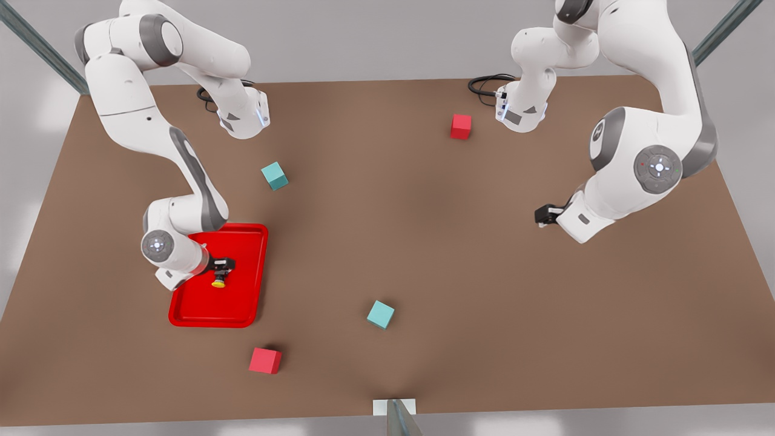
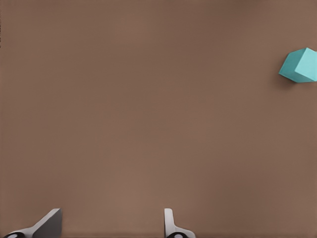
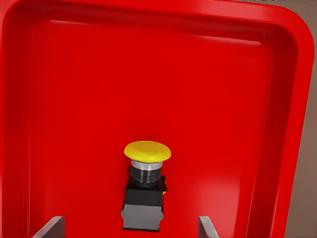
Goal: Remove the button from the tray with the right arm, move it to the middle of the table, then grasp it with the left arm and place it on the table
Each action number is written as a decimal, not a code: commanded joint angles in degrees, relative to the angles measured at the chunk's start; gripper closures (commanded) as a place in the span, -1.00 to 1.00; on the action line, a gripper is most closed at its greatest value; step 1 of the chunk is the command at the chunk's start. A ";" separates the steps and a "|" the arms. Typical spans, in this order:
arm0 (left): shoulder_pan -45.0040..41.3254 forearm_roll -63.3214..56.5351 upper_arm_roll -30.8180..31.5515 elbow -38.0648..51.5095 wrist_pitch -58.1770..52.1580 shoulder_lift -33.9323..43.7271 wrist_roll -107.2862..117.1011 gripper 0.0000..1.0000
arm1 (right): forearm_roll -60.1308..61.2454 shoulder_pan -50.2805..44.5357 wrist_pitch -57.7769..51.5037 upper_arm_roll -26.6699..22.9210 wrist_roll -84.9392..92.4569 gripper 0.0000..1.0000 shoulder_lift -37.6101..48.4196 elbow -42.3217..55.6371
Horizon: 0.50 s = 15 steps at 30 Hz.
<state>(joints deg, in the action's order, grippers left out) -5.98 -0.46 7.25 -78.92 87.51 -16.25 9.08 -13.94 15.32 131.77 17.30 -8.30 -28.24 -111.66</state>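
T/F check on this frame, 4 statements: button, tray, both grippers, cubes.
1. The button lies inside the tray. True.
2. The right gripper is shut on the button. False: its fingers stand open either side of it.
3. The left gripper hangs over bare table, open. True.
4. A teal cube sits in the tray. False: both teal cubes and both red cubes are on the table.

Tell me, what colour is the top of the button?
Yellow. The button's round cap shows best in the right wrist view.
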 commanded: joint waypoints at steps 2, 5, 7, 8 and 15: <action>0.00 0.02 0.04 0.08 -0.32 0.08 3.40 -1.00 | -1.97 1.29 3.05 0.10 0.21 -1.00 -0.50 -0.58; 0.00 0.02 0.04 0.08 -0.32 -0.01 3.32 -1.00 | -3.11 4.54 4.63 3.44 0.21 -1.00 -0.06 -3.21; -0.09 0.02 0.04 0.08 -0.32 -0.01 3.32 -1.00 | -3.11 4.28 4.63 3.62 0.12 -1.00 -0.06 -3.30; 0.00 0.11 0.04 0.08 -0.32 0.08 3.32 -1.00 | -3.11 4.37 4.90 3.71 0.12 -1.00 -0.15 -3.13; -0.09 0.11 0.13 0.08 -0.32 -0.19 3.32 -1.00 | -5.31 6.12 6.22 3.71 0.21 -1.00 -1.64 -2.95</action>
<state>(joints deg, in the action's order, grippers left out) -6.07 -0.32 7.36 -78.89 87.25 -16.46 10.95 -18.51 21.26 136.66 20.99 -8.39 -29.66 -114.56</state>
